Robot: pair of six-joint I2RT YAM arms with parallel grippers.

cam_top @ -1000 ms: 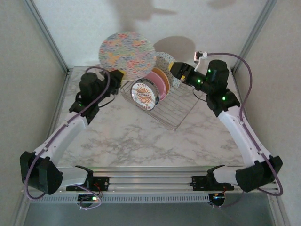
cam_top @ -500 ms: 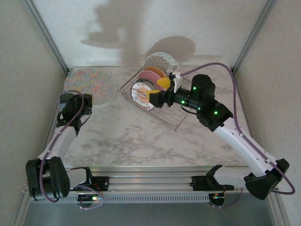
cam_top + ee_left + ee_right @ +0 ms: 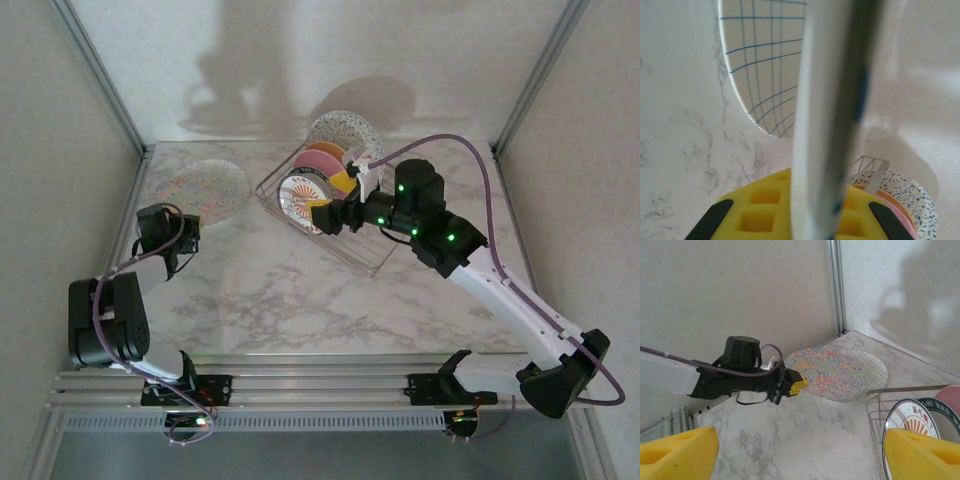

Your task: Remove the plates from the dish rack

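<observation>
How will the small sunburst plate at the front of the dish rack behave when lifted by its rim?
The sunburst plate looks like glazed ceramic, so it is probably stiff, slippery at the rim and breakable if dropped. It stands on edge in the dish rack, so once clear of the prongs it may roll or tip.

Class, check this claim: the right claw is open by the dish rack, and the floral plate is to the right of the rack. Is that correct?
Not quite. The floral plate is to the left of the dish rack, not to its right; the top external view shows this. The rest stands: the right claw is open by the rack.
</observation>
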